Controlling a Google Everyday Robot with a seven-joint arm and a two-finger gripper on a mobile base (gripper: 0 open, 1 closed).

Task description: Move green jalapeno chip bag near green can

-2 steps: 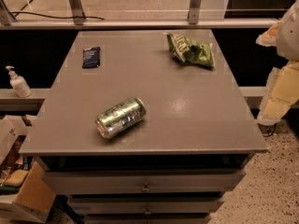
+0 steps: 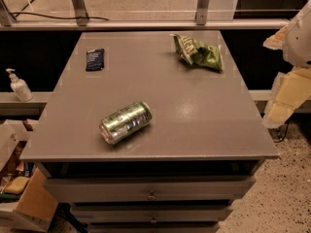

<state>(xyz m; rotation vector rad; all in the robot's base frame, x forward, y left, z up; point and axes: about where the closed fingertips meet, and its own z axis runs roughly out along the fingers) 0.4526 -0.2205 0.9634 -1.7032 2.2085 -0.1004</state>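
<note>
The green jalapeno chip bag (image 2: 199, 52) lies crumpled at the far right of the grey table top (image 2: 194, 110). The green can (image 2: 125, 122) lies on its side near the front left, well apart from the bag. My gripper (image 2: 287, 97) hangs at the right edge of the view, off the table's right side. It is level with the table's middle, away from both objects, and holds nothing that I can see.
A small flat dark blue packet (image 2: 95, 59) lies at the far left of the table. Drawers (image 2: 151, 193) sit below the front edge. A soap dispenser (image 2: 18, 85) stands on a ledge to the left, with boxes (image 2: 29, 203) on the floor.
</note>
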